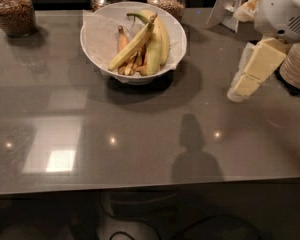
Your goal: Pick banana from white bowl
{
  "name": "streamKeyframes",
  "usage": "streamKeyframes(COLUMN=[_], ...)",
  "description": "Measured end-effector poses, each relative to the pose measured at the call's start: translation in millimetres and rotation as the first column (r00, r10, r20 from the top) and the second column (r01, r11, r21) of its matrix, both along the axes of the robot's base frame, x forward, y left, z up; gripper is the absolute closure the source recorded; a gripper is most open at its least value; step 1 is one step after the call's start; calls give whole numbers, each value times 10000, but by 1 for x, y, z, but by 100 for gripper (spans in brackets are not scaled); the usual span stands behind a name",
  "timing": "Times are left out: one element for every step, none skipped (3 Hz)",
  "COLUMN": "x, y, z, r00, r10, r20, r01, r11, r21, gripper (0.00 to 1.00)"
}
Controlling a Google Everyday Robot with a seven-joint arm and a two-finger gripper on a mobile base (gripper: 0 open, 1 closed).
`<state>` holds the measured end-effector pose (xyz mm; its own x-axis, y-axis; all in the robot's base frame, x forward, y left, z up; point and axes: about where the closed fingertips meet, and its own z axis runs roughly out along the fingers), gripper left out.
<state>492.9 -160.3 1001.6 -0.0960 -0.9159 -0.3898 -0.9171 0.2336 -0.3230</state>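
Pick not yet begun: the banana point(132, 45) lies in the white bowl point(83, 44), upper centre. Your gripper point(246, 82) hangs at upper right, well apart; it is open.

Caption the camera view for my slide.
Gripper hangs at the right, apart from the white bowl holding the slim banana atop other bananas.

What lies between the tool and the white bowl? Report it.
Camera view: only bare grey tabletop separates the cream tool, at right, from the large round white bowl.
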Motion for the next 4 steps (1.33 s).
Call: streamKeyframes(x=[37, 71, 98, 98], y=[40, 82, 134, 134], z=[20, 39, 53, 53], r00=[9961, 9870, 9739, 9738], r10=[332, 642, 1163, 1164], r20=[817, 1472, 1950, 1952], r01=[-407, -867, -1506, -1507], r11=[9949, 9845, 9737, 9737], r21=[919, 1524, 1712, 1711], gripper=[0, 0, 0, 0])
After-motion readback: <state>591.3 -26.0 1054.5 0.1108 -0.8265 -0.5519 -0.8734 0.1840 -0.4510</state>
